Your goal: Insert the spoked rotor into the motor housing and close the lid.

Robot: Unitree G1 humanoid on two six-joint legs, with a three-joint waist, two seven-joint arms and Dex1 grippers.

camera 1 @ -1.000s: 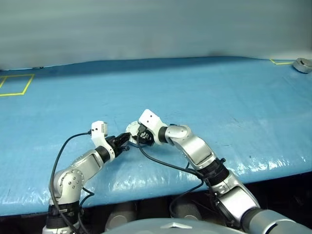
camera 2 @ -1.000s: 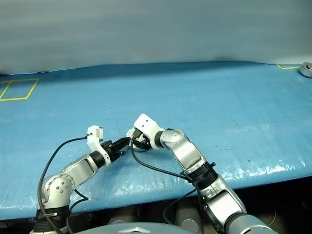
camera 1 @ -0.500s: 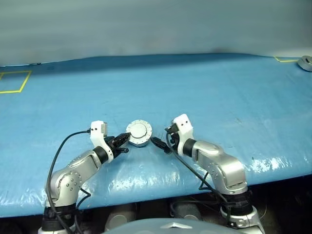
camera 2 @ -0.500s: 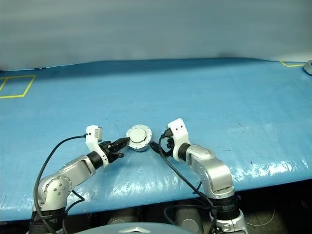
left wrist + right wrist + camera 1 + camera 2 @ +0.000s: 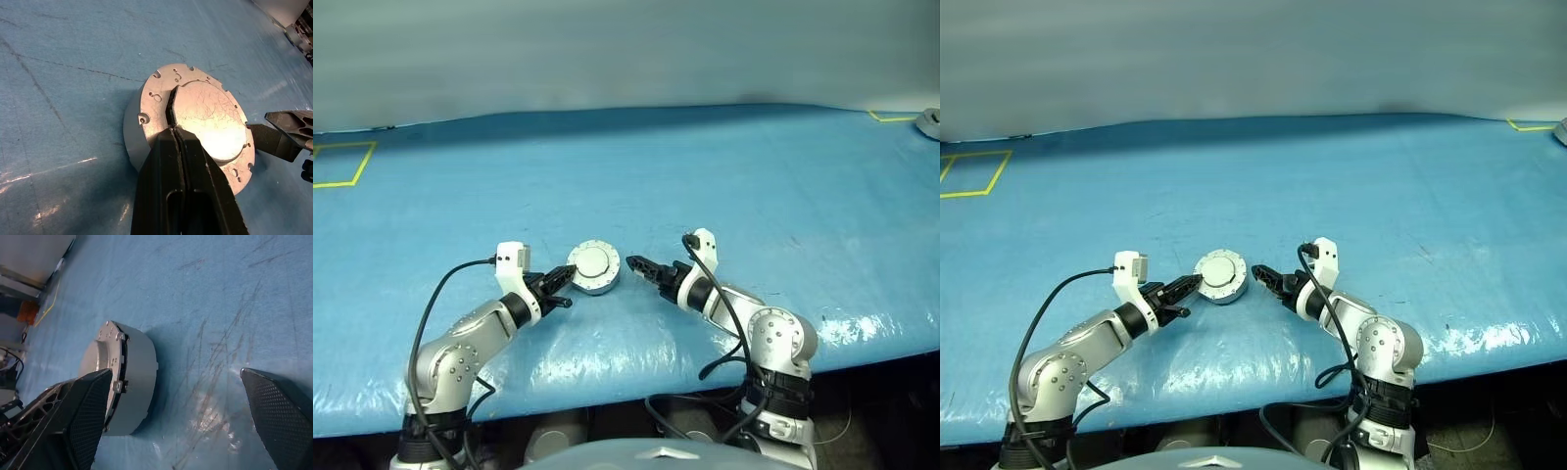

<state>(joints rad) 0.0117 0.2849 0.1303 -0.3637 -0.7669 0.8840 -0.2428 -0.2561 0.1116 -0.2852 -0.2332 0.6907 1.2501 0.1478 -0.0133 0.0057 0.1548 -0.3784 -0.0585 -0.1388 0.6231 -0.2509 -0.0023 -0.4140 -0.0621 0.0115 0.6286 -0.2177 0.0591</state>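
The lid (image 5: 593, 262) lies flat on the motor housing (image 5: 137, 382), which sits on the blue table (image 5: 724, 186) between the two arms, so the closing step looks finished or nearly so. The left pincer (image 5: 563, 285), its jaws together, rests its tip at the housing's rim, while the right pincer (image 5: 642, 266) stands just beside the housing, jaws wide apart and holding nothing. Whatever is inside the housing is hidden under the lid, so I cannot tell whether the spoked rotor is seated; next I would check that the lid sits flush and draw both arms clear.

Blue table cover (image 5: 724, 176), yellow tape square (image 5: 337, 164), grey wall (image 5: 607, 49)
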